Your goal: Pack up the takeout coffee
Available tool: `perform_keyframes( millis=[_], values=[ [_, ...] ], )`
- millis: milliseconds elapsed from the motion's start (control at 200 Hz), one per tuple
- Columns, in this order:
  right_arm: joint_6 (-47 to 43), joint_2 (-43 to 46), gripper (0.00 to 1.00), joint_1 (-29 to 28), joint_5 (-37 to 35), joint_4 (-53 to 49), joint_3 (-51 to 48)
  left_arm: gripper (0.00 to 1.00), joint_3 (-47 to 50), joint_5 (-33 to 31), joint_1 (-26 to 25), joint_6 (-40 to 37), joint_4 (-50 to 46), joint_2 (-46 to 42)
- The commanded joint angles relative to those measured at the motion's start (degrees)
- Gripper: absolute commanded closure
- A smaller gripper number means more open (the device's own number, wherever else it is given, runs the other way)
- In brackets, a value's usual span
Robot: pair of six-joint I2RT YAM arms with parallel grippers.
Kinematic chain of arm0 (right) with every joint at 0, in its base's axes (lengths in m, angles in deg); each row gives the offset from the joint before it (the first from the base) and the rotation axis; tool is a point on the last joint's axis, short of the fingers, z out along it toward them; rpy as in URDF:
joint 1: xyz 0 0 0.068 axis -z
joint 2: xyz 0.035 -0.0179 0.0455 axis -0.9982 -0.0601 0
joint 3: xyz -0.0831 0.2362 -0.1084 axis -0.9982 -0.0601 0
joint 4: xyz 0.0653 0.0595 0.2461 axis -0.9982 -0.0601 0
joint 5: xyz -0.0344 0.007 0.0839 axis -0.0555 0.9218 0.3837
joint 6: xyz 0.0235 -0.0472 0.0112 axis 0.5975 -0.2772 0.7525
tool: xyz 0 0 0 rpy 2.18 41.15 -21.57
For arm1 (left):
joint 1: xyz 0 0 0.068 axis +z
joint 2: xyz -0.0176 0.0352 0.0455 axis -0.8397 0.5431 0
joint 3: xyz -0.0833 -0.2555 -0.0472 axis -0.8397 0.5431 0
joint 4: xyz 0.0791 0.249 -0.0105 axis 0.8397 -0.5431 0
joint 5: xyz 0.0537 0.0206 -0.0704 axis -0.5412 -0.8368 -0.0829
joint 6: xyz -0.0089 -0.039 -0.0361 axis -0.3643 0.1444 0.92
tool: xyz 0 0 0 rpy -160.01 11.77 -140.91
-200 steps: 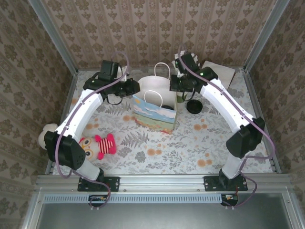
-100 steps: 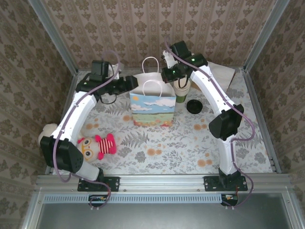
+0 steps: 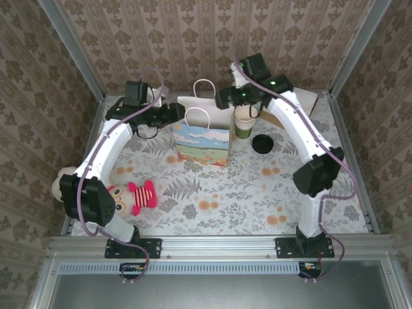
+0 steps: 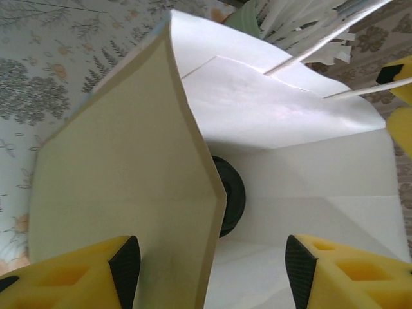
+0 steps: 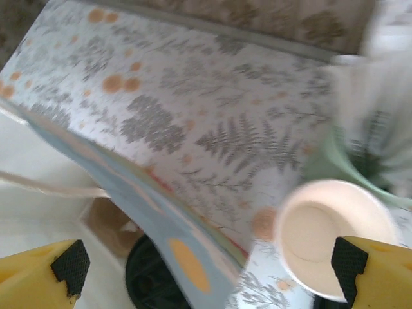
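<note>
The takeout coffee sits inside the gift bag (image 3: 203, 141). Its round black lid (image 4: 232, 196) shows past the bag's cream wall (image 4: 129, 193) in the left wrist view. The same lid (image 5: 151, 277) lies under the bag's blue rim (image 5: 161, 212) in the right wrist view. My left gripper (image 4: 212, 270) is open at the bag's left top edge (image 3: 172, 114), its jaws standing on either side of that wall. My right gripper (image 5: 209, 264) hangs open above the bag's mouth (image 3: 225, 100), holding nothing.
A stack of lidless green cups (image 3: 243, 123) with cream insides (image 5: 331, 235) stands right of the bag. Behind it is a green cup of white sticks (image 4: 290, 19). A loose black lid (image 3: 261, 143) lies further right, a plush toy (image 3: 132, 196) at near left.
The bag has slid back and left and stands straighter. My right arm moved back a little. My left arm followed the bag's edge back.
</note>
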Motion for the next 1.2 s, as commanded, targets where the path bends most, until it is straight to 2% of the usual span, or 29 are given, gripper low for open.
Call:
perform_keyframes(
  millis=[0,65,140,250,335,465,605,750,890,975,1095,1195],
  values=[
    [6.08,5.76,0.0,5.41,-6.33,8.59,-6.84,0.35,-0.88,4.89,-3.08,4.1,3.97,-0.63],
    [5.36,6.02,0.0,8.21,-5.06,10.44,-9.4,0.35,-0.31,5.43,-4.91,6.25,5.97,-0.47],
    [0.95,4.93,0.05,10.29,-0.04,11.73,-9.95,0.34,-0.58,4.43,-6.13,6.86,5.32,-0.12],
    [-6.3,1.75,0.14,10.71,3.38,9.36,-6.23,0.32,1.3,-0.85,-4.77,7.12,3.99,-1.77],
    [-7.57,-0.81,0.23,10.26,4.39,5.9,-1.86,0.29,4.33,-3.35,-2.29,7.52,4.99,-3.99],
    [-5.45,-3.08,0.39,8.78,0.45,4.21,-0.18,0.22,7.36,-6.3,1.15,6.11,5.63,-7.02],
    [-3.29,-5.89,0.51,6.43,-6.52,2.46,1.62,0.23,2.28,-0.55,-0.03,0.65,3.57,-4.47],
    [-0.22,-6.92,0.5,5.85,-8.99,4.12,1.6,0.25,-9.86,-4.81,-5.76,-6.88,-5.03,2.78],
    [1.61,-6.37,0.44,5.81,-6.76,4.5,1.61,0.43,-18.35,-8.62,-7.22,-8.49,-12.69,9.61],
    [1.63,-6.13,0.38,5.72,-5.71,4.08,1.69,0.49,-21.26,-11.18,-8.14,-10.37,-16.35,11.33],
    [0.47,-6.12,0.37,5.51,-5.09,3.85,1.44,0.49,-23.28,-11.76,-8.51,-12.61,-20.33,12.24],
    [0.78,-6.21,0.37,5.18,-5.15,5.56,0.83,0.43,-25.91,-15.09,-8.79,-14.56,-24.86,13.42]
  ],
)
